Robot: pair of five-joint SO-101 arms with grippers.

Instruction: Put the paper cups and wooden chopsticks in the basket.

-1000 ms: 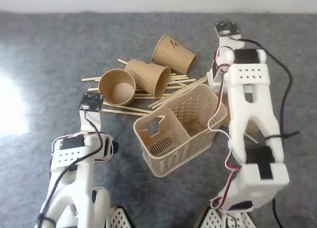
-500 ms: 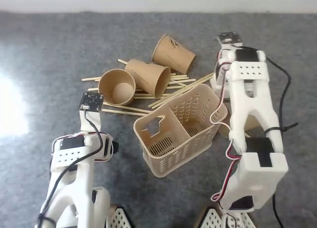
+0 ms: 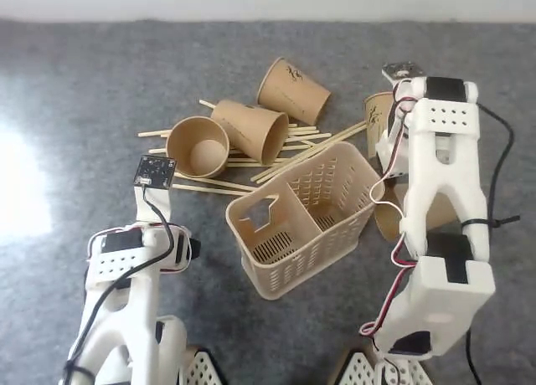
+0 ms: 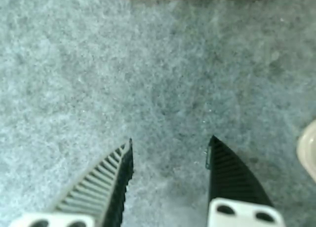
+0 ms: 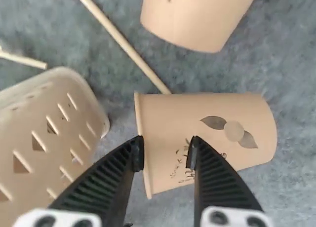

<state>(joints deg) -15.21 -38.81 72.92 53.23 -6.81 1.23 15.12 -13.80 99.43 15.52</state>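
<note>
Fingers [image 5: 123, 170] part-open over paper cup [image 5: 217, 133], right gripper [image 5: 164, 152] | left gripper [image 4: 170, 153] wide, over carpet [image 4: 148, 64]

Bare table [image 4: 163, 64] lies ahead of the left claw [image 4: 169, 145]; a paper cup [image 5: 222, 128] and the basket [image 5: 49, 128] crowd the right claw [image 5: 164, 148].

A cup [image 3: 377, 115] and a second cup [image 3: 388, 220], toward the table's [image 3: 75, 84] right edge, were partly covered by the right arm [image 3: 435, 167]. Chopsticks [image 3: 306, 136] were partly hidden beneath a third cup [image 3: 251, 130]. A pale rim [image 4: 309, 149] was cut off in the left wrist view and could not be identified.
</note>
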